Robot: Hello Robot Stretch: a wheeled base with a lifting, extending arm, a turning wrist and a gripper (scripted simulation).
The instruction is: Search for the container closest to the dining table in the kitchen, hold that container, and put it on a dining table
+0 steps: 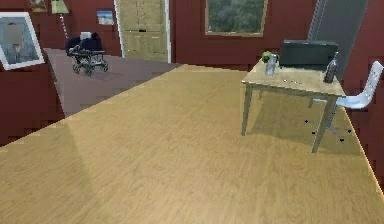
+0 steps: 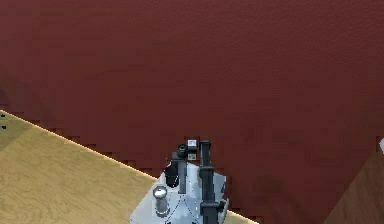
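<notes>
A light wooden table (image 1: 300,84) stands at the forward view's right, against a dark red wall. On it are a dark open box-like thing (image 1: 308,53), a dark bottle (image 1: 331,70), a small pale glass-like container (image 1: 271,67) and a bit of green plant (image 1: 266,56). In the arm side view the dark arm (image 2: 205,175) rises from the bottom edge, and the gripper (image 2: 178,163) sits at its end before the dark red wall (image 2: 200,70). I cannot tell whether it holds anything.
A white chair (image 1: 362,90) stands right of the table. Wide wooden floor (image 1: 150,150) stretches ahead. At the back left are a dark pram-like cart (image 1: 88,55) on grey flooring and a cream door (image 1: 143,28). A framed portrait (image 1: 20,40) hangs on the left wall.
</notes>
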